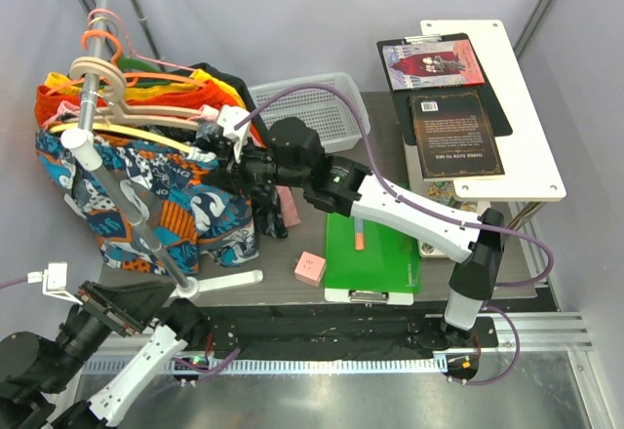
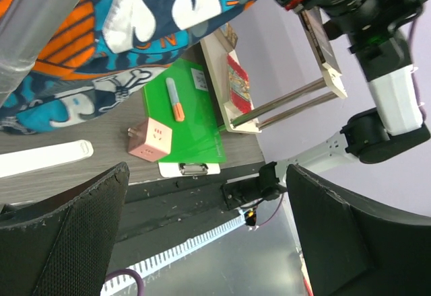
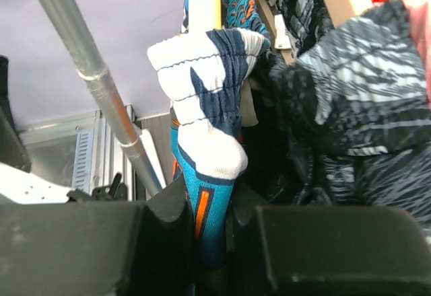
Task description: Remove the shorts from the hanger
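The printed shorts (image 1: 146, 195) hang on the pale yellow hanger (image 1: 117, 129) from the metal rail at the left. My right gripper (image 1: 216, 151) reaches in at the right end of the hanger. In the right wrist view it (image 3: 212, 232) is shut on a fold of the shorts (image 3: 202, 87), just below the hanger arm (image 3: 204, 0). My left gripper (image 1: 122, 297) is raised at the near left, in front of the shorts. In the left wrist view it (image 2: 209, 235) is open and empty, with the shorts (image 2: 135, 20) at the top of the picture.
The metal rail (image 1: 127, 200) slants down towards the near edge. Other hangers and orange garments (image 1: 117, 83) hang behind. A dark leaf-print garment (image 3: 337, 107) is next to the shorts. A green clipboard (image 1: 370, 249), a pink cube (image 1: 309, 267), a white basket (image 1: 312, 107) and a side table with books (image 1: 526, 127) stand to the right.
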